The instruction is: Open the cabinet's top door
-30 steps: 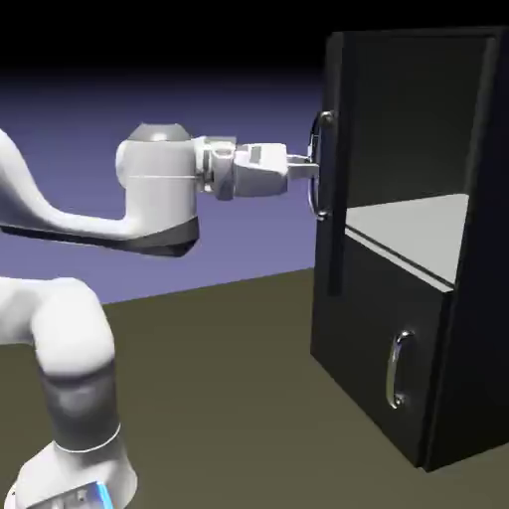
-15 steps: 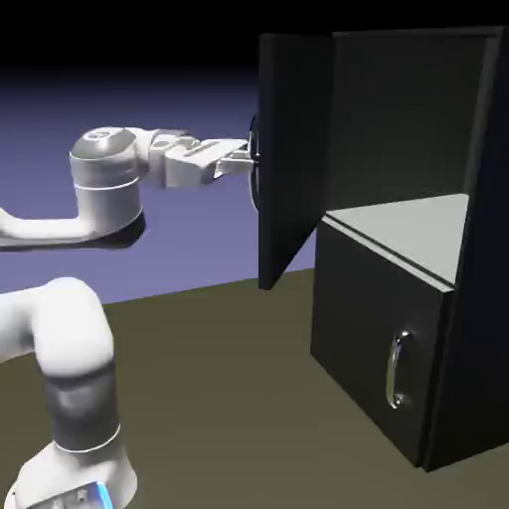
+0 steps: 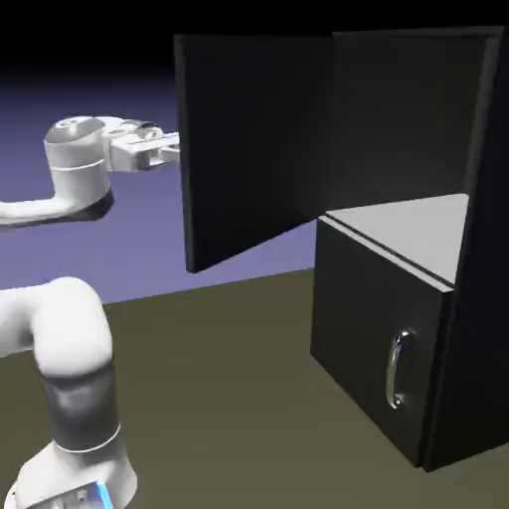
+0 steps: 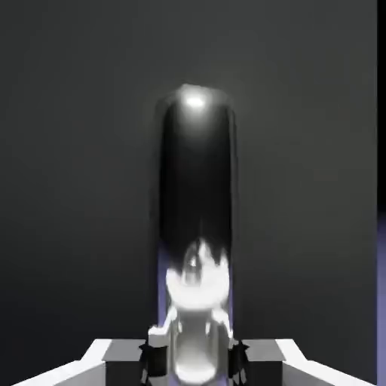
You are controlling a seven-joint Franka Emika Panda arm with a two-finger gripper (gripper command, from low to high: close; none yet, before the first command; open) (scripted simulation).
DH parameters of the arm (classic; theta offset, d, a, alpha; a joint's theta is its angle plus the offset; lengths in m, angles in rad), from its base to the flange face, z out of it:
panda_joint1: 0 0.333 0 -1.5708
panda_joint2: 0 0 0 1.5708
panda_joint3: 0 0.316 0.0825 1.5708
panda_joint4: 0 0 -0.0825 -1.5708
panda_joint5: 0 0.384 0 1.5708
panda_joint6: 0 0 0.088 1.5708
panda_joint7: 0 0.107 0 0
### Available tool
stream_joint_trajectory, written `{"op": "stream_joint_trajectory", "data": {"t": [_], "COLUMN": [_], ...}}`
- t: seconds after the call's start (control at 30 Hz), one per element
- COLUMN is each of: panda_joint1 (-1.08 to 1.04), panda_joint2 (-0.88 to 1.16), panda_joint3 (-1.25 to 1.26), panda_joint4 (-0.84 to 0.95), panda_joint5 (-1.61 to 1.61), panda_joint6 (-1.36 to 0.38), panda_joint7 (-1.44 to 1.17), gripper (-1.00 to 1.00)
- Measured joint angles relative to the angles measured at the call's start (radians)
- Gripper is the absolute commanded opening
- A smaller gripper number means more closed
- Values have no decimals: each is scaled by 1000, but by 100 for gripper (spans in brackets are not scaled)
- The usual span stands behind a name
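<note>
Top door is wide open, sticking out from the one cabinet to the exterior view's left. The gripper pinches its one shiny top handle with two tips. One low door is shut, with one low handle.

The big black door sticks out to the left and blocks the way behind it. There is free room over the grey shelf. The small door below is closed, so nothing can pass in there.
</note>
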Motion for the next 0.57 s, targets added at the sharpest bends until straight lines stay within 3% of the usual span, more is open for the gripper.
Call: {"op": "stream_joint_trajectory", "data": {"t": [0.53, 0.57], "panda_joint1": [-505, -522], "panda_joint2": [77, 76], "panda_joint3": [377, 384], "panda_joint4": [579, 597], "panda_joint5": [214, 218], "panda_joint6": [-507, -520], "panda_joint7": [-56, -60], "gripper": [-100, 100]}}
